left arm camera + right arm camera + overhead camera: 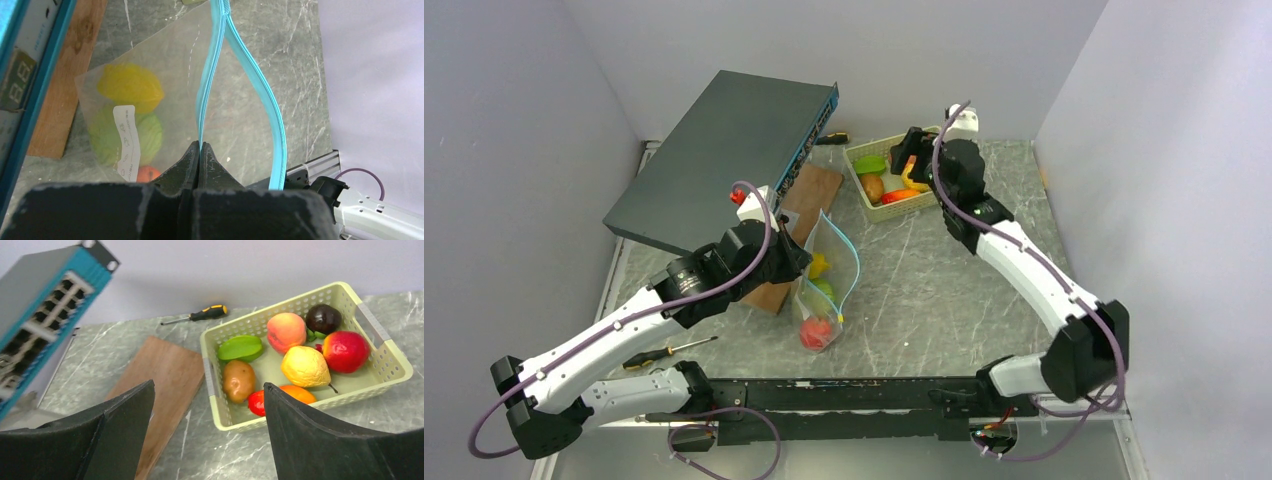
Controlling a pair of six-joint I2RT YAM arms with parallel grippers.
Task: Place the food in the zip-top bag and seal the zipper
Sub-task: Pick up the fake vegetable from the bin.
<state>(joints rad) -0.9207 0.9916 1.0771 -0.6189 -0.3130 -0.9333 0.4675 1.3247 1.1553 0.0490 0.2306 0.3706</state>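
The clear zip-top bag (pixel 826 285) lies at mid-table with its mouth gaping. It holds a yellow fruit (pixel 131 86), a light green one (pixel 150 135) and an orange-red one (pixel 148 173). My left gripper (pixel 200 146) is shut on one lip of the teal zipper (pixel 207 85); the other lip (pixel 272 120) bows away. In the top view that gripper (pixel 799 255) sits at the bag's left edge. My right gripper (pixel 207 385) is open and empty, just before the pale green basket (pixel 387 357), which holds several toy fruits, among them a red apple (pixel 345 350) and a yellow pear (pixel 304 366).
A dark network switch (pixel 724 160) leans at the back left, beside a wooden board (pixel 812 192). One screwdriver (pixel 200 315) lies behind the basket and another (pixel 669 350) lies near the left arm. Walls close in both sides.
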